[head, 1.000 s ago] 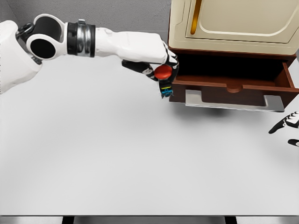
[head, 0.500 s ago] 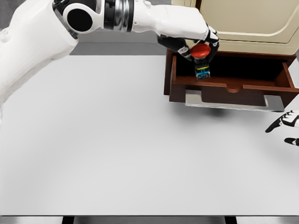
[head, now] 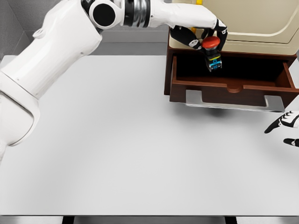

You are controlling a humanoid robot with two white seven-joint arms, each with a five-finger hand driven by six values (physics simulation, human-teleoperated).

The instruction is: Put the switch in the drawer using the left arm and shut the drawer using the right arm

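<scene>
small, rigid, probably light switch (head: 212,52) pinched by its red cap in left hand (head: 202,31) above open drawer (head: 233,86); right hand (head: 285,126) loosely spread, empty.

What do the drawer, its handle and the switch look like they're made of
Drawer: looks like dark reddish-brown wood with a smooth, slightly glossy finish, though no grain shows in this render.
Handle: flat pale grey bar, probably brushed metal, judging by its even matte sheen.
Switch, held in the left hand: glossy red cap and a blue and black body, likely plastic.
</scene>
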